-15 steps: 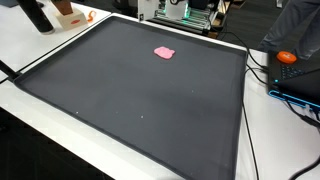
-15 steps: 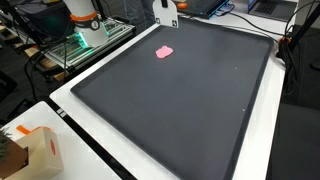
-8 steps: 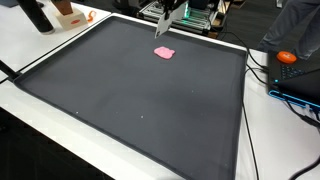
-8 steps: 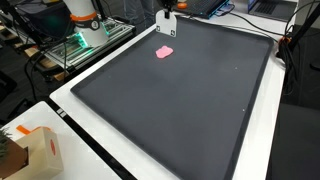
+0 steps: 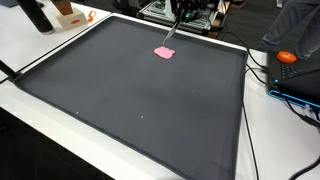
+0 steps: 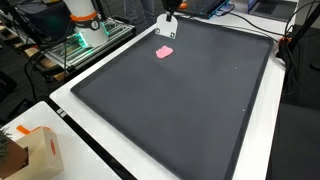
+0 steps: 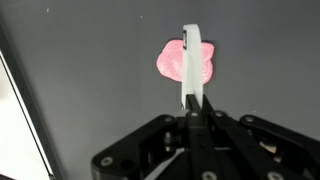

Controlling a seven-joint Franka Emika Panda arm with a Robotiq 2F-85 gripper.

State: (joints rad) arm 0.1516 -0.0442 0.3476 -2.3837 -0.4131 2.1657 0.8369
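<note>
A small pink lump (image 5: 164, 53) (image 6: 165, 52) lies on the far part of a big black mat (image 5: 140, 100) (image 6: 190, 100). My gripper (image 5: 174, 22) (image 6: 168, 20) hangs just above and behind it. The jaws are pressed together on a flat white strip (image 7: 191, 55) (image 6: 167, 31) that sticks out past the fingertips. In the wrist view the gripper (image 7: 190, 100) points at the pink lump (image 7: 170, 62), and the strip covers the lump's middle. Whether the strip touches the lump I cannot tell.
White tabletop borders the mat. An orange object (image 5: 288, 58) and cables (image 5: 262, 72) lie beside one mat edge. A cardboard box (image 6: 35, 150) sits at a near corner. Equipment with green lights (image 6: 88, 35) stands behind the far edge.
The gripper with the white strip has come down into view from the far edge and now sits closer to the pink lump. The lump has not moved.
</note>
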